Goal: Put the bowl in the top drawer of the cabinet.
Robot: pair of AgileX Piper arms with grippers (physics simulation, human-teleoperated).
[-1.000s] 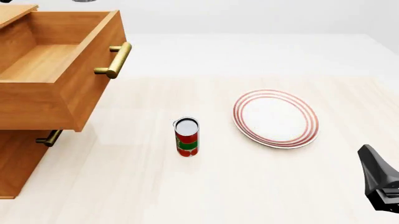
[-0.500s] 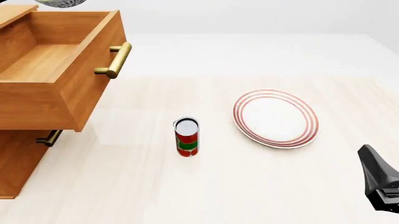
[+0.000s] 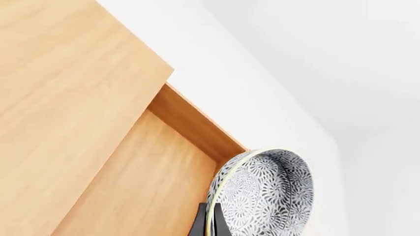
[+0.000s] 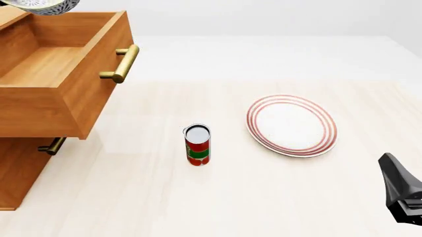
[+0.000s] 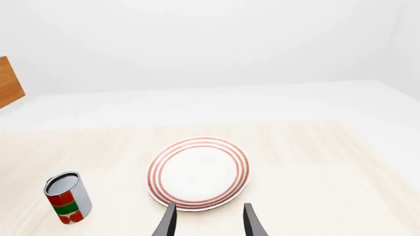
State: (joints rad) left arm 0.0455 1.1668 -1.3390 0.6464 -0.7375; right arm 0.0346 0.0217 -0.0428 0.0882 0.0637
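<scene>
My left claw [image 3: 208, 223] gripped the bowl [image 3: 262, 194] by its rim, suspended above the open top drawer [image 4: 63, 64]. Release remained outstanding. My right claw [image 5: 206, 221] stood open and empty near the plate [image 5: 198, 173].

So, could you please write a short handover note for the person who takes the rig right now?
Left gripper: shut on the rim of the bowl, held in the air above the back of the top drawer.
Right gripper: open, empty, hovering near the plate.
Done: top drawer of the cabinet is pulled open; bowl is lifted over it.
Left: lower the bowl into the drawer and release. The drawer floor looks bare.
The can stands on the table, untouched.
</scene>
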